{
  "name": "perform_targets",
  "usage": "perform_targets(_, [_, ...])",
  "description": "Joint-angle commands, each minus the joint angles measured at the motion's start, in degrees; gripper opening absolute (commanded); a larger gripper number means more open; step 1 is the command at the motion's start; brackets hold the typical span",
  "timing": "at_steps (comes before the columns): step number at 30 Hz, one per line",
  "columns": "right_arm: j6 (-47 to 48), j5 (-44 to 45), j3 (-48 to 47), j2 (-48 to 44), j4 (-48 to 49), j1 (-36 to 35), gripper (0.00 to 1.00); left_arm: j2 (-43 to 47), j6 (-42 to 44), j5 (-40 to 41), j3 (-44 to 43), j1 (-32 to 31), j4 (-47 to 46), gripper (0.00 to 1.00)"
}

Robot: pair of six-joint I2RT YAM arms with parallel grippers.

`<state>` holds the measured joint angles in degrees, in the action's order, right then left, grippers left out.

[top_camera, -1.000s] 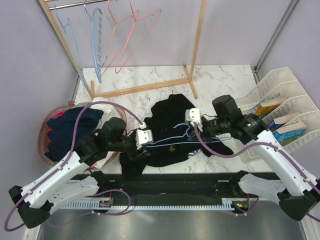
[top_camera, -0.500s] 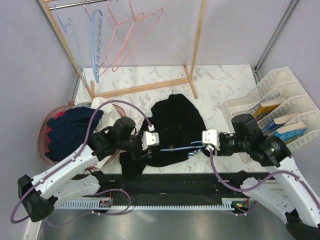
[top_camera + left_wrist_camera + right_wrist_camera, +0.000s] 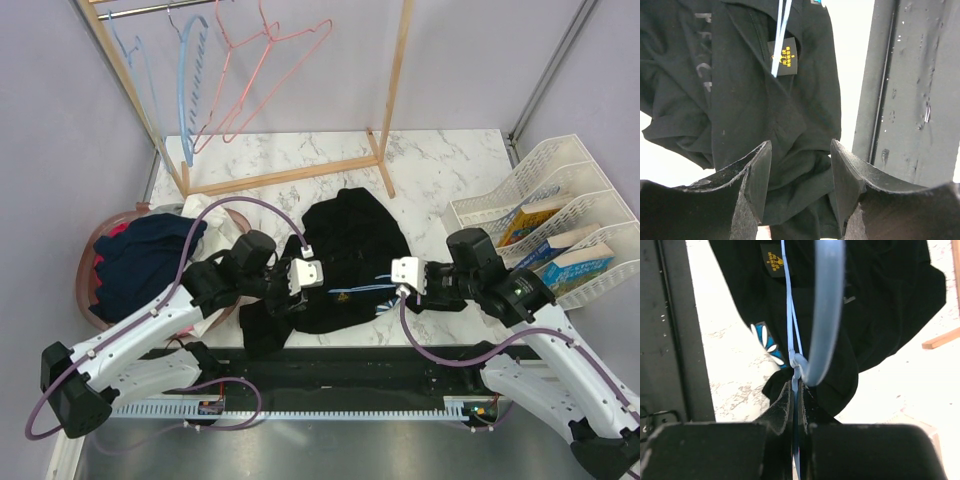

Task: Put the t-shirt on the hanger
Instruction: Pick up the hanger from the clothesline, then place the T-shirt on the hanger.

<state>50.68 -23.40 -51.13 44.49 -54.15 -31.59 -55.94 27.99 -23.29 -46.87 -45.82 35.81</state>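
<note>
Closest to me, the left claw [image 3: 801, 150] hangs over the near edge of the black t-shirt [image 3: 350, 240]. Its two fingers are spread wide and there is nothing between them. The shirt lies crumpled on the white table [image 3: 450, 160], between the two arms.

The right claw [image 3: 796, 390] is pinched tight on the light-blue hanger [image 3: 358, 291], right at the twisted bit under the hook. From there the thin wire reaches across the shirt toward the left claw. One end of the wire sits right at the little tag [image 3: 782, 56] with yellow writing, near the neck hole. I cannot tell if that end has gone inside the neck or just lies on top.

So I think the job is only started. The hanger is held and aimed at the neck. The shirt is not on the hanger yet. Both wire arms need to slide into the shoulders, and the open claw will likely have to hold the cloth.

Off to the left is a basket [image 3: 95, 250] of dark blue clothes. At the back stands a wooden rack [image 3: 395, 90] with pink hangers [image 3: 275, 60].
</note>
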Motion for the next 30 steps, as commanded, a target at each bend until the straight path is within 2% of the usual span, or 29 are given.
perform_targets(1, [-0.4,0.2,0.16,-0.54,6.69,0.22,0.0,1.63,0.14,1.67,-0.5,0.21,-2.15,0.58])
perform_targets(8, [1.0,-4.37,0.24,1.21,6.86,0.13,0.0,-0.04,-3.37,4.13,-1.2,1.08,-3.64,0.58])
perform_targets(14, [5.04,-7.98,0.25,3.85,6.16,0.13,0.0,-3.9,-7.16,0.44,-4.36,9.34,-3.56,0.57])
perform_targets(20, [4.52,-9.38,0.77,5.69,9.58,0.04,0.0,-2.86,3.46,-7.64,-2.79,9.97,-3.73,0.56])
perform_targets(24, [3.82,-10.61,1.83,6.66,12.05,0.13,0.0,-4.61,14.51,-7.04,-2.17,9.17,-4.08,0.55])
perform_targets(30, [3.11,-11.06,2.53,7.28,14.07,0.04,0.0,-7.95,26.74,-6.77,-1.56,8.82,-3.91,0.53])
